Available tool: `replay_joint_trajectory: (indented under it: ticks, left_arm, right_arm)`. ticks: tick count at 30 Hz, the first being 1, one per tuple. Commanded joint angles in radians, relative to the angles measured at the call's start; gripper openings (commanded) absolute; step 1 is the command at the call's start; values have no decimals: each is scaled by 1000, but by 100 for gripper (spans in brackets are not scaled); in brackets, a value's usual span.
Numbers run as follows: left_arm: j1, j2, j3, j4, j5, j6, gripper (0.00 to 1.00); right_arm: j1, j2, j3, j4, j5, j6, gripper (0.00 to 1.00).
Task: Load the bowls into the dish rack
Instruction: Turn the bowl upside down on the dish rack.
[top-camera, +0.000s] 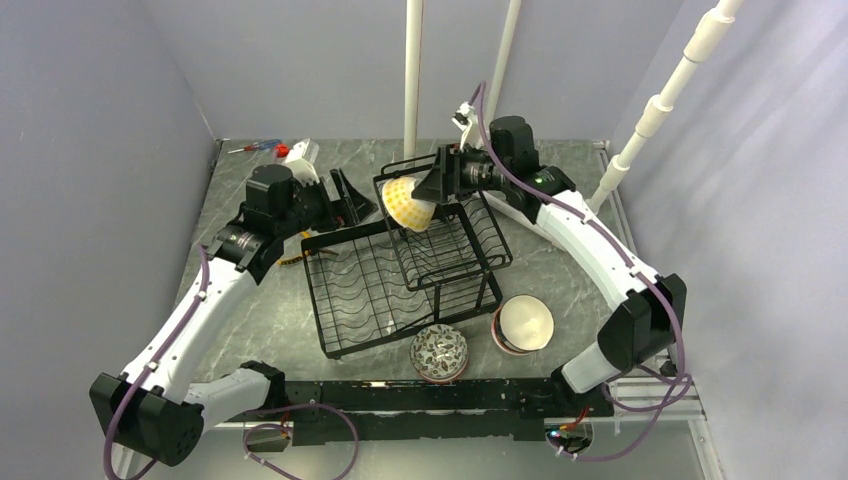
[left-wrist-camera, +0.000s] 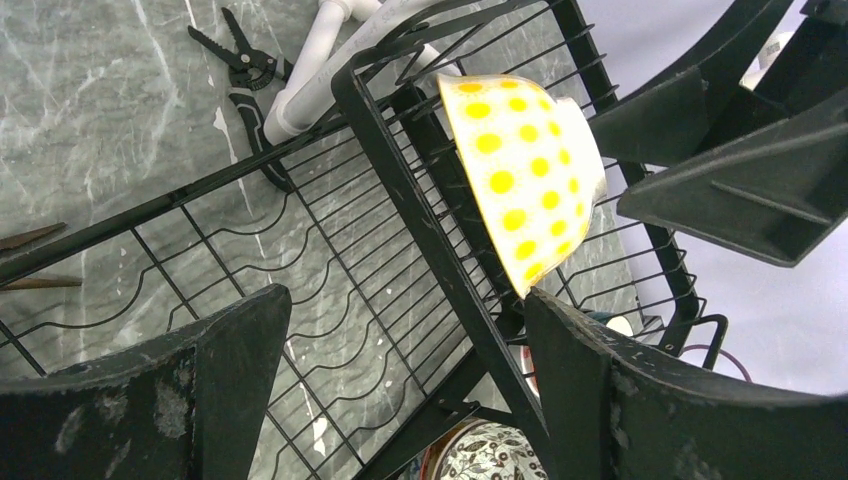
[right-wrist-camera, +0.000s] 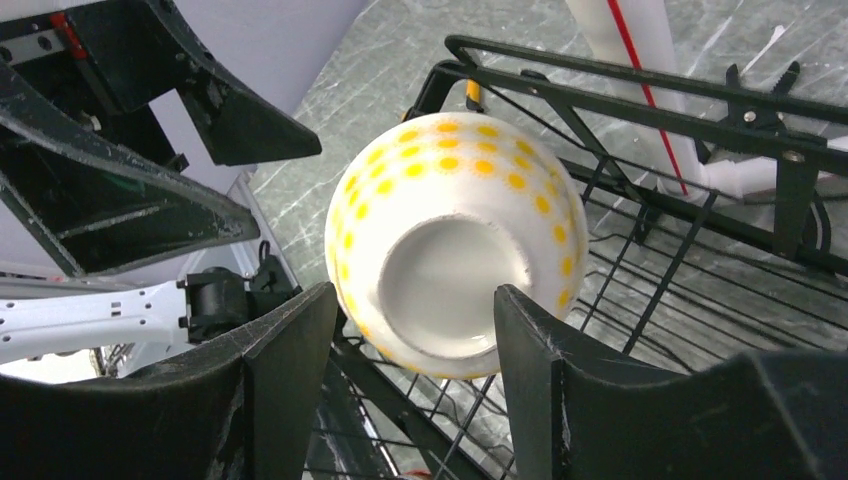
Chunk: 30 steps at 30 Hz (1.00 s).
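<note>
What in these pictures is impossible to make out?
- Right wrist view: whether the right gripper truly pinches the yellow dotted bowl; its own fingers cover the contact.
- Left wrist view: patterned bowl, cut off by the bottom edge and a dish rack bar.
- Top view: small red things in the far corner, too small to name.

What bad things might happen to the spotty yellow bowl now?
1. The yellow dotted bowl is tipped on its side at the edge of the dish rack's upper tier, and the right pincer is part open at its base. Left there, it might roll off.
2. The left pincer hangs open right beside it. A sideways move might knock the bowl or snag the rack's wires.
</note>
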<state>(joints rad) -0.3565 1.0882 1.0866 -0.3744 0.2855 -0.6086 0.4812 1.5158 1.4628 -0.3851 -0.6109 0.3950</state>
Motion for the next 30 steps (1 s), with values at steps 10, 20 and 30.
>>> replay_joint_trajectory:
  ticks: [10,20,30]
  left_arm:
    - [2,-28,-10,11,-15,21,92]
    - [2,-69,-30,-13,-76,36,95]
    - [2,-149,-91,-64,-117,41,95]
  right_arm:
    - [37,38,96,-21,50,-26,63]
    - [0,-47,31,43,32,-17,78]
    - [-149,-205,-160,155,-35,39,85]
